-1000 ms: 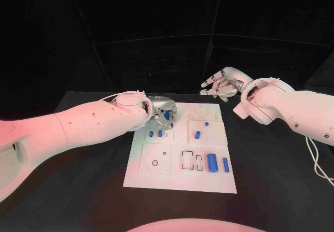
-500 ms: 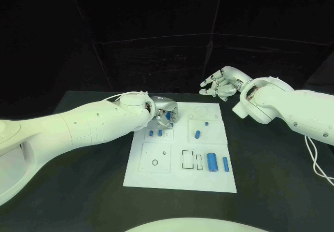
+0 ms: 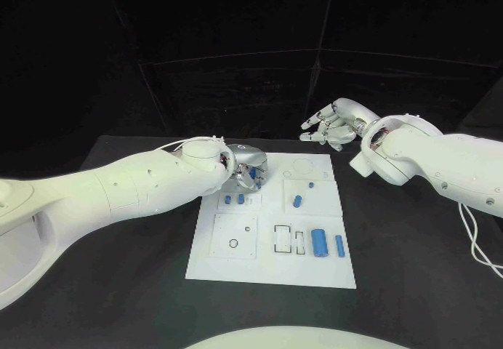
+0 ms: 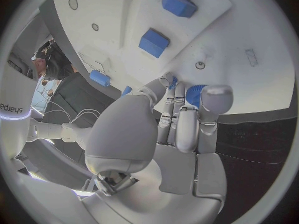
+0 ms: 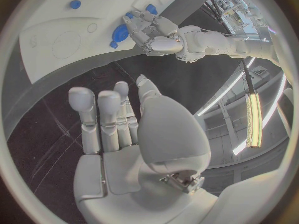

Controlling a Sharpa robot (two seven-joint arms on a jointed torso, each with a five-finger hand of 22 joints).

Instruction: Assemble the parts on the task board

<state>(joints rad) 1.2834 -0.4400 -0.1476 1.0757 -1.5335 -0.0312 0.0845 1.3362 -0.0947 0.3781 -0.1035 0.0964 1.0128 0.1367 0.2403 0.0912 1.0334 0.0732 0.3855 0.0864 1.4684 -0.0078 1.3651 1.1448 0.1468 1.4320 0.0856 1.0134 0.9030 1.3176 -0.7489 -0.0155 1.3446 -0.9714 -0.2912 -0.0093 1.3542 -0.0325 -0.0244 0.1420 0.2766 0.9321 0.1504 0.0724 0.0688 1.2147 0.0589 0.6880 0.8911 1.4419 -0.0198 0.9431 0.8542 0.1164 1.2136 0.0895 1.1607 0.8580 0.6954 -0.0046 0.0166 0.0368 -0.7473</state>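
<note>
A white task board (image 3: pixel 270 273) lies in the middle of the black table (image 3: pixel 115 276), set with small blue parts: a fat cylinder (image 3: pixel 318 243) and a slim peg (image 3: pixel 339 246) near the robot-side right corner, two more pegs (image 3: pixel 298 202) in the middle right panel, two short blocks (image 3: pixel 232 198) on the left. The left hand (image 3: pixel 246 169) hangs over the board's far left corner, fingers curled down around a round blue part (image 4: pixel 195 93), the panel beneath in plain view. The right hand (image 3: pixel 332 125) hovers beyond the board's far edge, fingers apart and holding nothing. No lettering on the board is legible
</note>
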